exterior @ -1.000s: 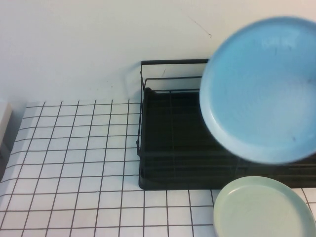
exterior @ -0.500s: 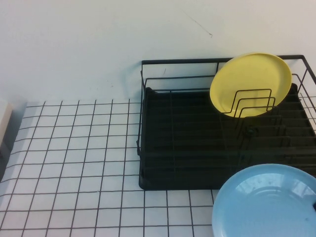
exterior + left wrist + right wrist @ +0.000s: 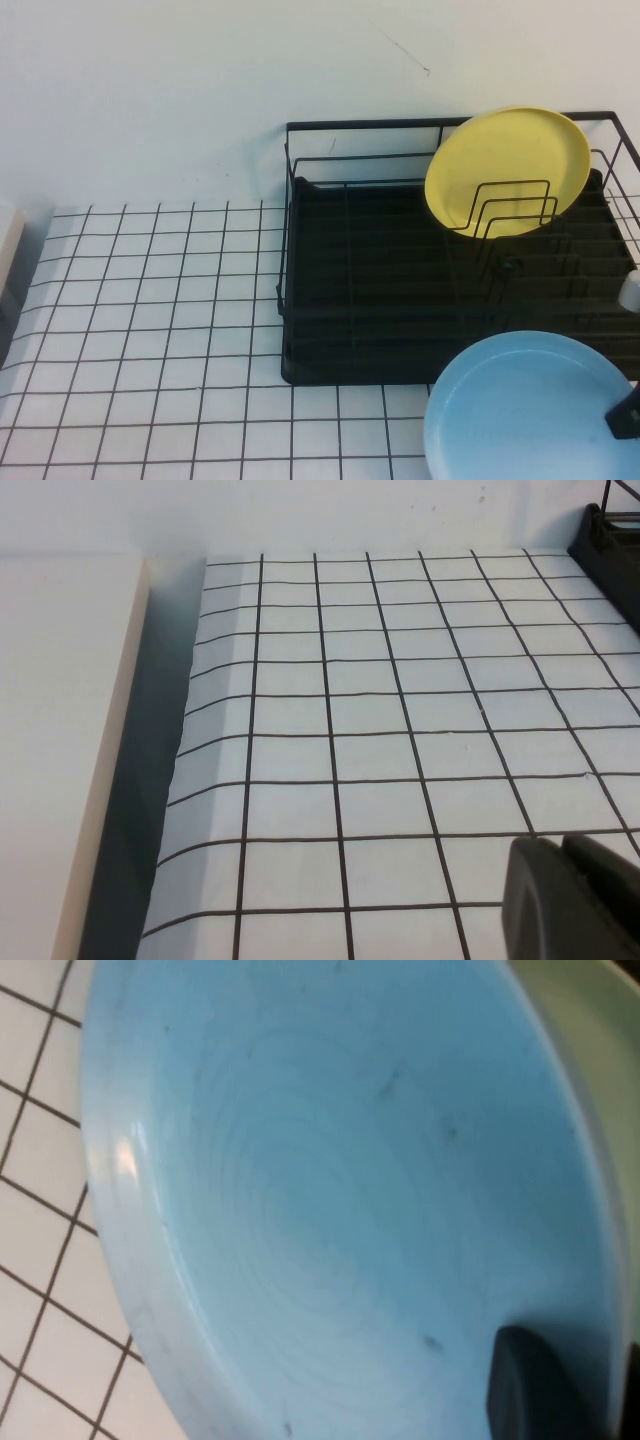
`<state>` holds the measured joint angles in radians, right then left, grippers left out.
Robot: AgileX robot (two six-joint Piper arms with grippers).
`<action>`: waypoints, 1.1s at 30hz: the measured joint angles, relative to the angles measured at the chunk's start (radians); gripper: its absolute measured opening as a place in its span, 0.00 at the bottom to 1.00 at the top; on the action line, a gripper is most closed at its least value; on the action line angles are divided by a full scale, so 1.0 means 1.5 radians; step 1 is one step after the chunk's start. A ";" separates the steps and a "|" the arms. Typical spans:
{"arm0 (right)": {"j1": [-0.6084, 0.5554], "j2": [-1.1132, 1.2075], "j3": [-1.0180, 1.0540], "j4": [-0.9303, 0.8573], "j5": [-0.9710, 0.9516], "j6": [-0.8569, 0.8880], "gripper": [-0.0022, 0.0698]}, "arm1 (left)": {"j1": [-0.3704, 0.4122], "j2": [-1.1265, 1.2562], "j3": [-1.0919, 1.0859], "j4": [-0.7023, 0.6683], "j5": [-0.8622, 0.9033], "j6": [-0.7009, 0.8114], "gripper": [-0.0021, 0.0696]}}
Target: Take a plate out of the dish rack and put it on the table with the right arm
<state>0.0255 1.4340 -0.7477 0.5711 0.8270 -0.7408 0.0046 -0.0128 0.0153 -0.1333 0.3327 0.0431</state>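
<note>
We see the plate (image 3: 520, 405) out of the dish rack (image 3: 380, 300), low over the table (image 3: 150, 320), clamped at its rim by the right end effector (image 3: 625, 415); release remains, left end effector (image 3: 575, 900) idle, grip state unclear.

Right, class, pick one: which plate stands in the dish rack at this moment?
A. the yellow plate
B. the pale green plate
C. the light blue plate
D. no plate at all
A: the yellow plate leans upright among the dish rack dividers, while the light blue plate lies low in front of the rack, the right hand at its rim.
</note>
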 joint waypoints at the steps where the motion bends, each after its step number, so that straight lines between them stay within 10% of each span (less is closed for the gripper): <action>1: 0.000 0.010 0.000 -0.002 -0.003 0.001 0.17 | 0.000 0.000 0.000 0.000 0.000 0.000 0.02; 17: 0.000 0.032 -0.204 -0.135 0.142 0.074 0.35 | 0.000 0.000 0.000 0.000 0.000 0.000 0.02; 33: 0.062 -0.092 -0.114 -0.188 0.217 0.093 0.04 | 0.000 0.000 0.000 0.000 0.000 -0.003 0.02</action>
<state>0.1192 1.2965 -0.9188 0.2890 1.1521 -0.6017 0.0046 -0.0128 0.0153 -0.1333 0.3327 0.0390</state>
